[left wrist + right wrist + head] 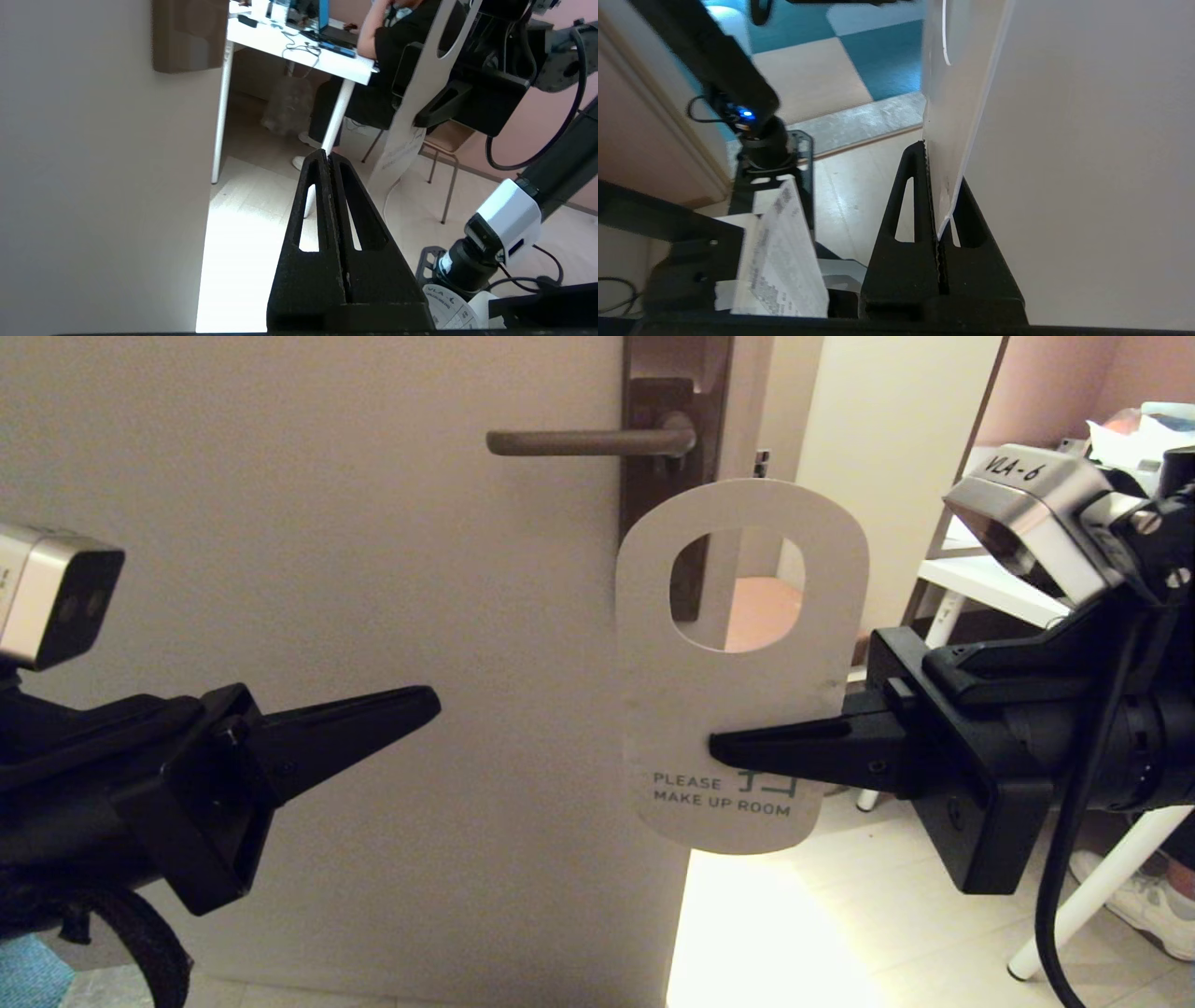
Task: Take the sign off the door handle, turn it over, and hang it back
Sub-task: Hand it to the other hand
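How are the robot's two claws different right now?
The right claw is pinching the pale grey oblong card sign reading "PLEASE MAKE UP ROOM", holding it in the air below the brown-bronze metal door handle. The left claw holds nothing. The right claw reaches in from the right, the left claw from the left, apart from the sign. Both are black, pointed and shut.

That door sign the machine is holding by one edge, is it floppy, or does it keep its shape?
Probably fairly stiff: the sign stands flat and upright though the right pincer clamps only its right edge. It looks thin edge-on, so likely light and bendable if pushed. A smooth card might slip, though the pincer is shut on it firmly.
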Available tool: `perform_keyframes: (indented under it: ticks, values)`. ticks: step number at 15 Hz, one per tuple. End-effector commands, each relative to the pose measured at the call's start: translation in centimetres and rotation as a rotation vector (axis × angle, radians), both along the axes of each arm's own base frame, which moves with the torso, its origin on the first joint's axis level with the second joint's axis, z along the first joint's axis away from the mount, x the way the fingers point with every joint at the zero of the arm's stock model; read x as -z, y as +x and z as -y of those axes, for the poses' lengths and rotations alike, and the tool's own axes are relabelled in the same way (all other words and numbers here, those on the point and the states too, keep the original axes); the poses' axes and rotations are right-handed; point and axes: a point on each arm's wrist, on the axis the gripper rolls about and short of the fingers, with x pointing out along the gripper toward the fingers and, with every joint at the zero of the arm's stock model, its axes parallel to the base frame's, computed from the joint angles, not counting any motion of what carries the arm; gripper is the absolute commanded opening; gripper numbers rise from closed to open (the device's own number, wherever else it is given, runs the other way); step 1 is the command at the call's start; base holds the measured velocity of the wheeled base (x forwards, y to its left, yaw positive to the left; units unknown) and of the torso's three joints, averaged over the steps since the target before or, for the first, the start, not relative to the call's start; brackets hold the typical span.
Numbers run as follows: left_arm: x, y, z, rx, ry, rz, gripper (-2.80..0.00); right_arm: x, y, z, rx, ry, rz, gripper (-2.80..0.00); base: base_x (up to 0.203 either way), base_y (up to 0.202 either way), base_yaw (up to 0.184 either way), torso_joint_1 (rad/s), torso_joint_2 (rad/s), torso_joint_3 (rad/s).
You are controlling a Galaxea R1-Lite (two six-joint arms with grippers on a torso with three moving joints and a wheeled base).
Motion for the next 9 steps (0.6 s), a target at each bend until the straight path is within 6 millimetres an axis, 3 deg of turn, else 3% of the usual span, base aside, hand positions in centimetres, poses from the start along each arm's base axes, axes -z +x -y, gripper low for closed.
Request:
perform_keyframes:
  ticks: [1,9]
  values:
    - [0.4,0.1,0.6,0.030,0.006,-0.015,-2.80,0.0,0.1,-0.2,-0.019,0.003,-0.001,-2.80,0.000,0.000,0.000,0.000,0.00,0.000]
    - [0.1,0.4,2.2,0.099,0.011,-0.018,-2.80,0.4,0.2,-0.4,-0.080,0.002,-0.027,-2.80,0.000,0.000,0.000,0.000,0.00,0.000]
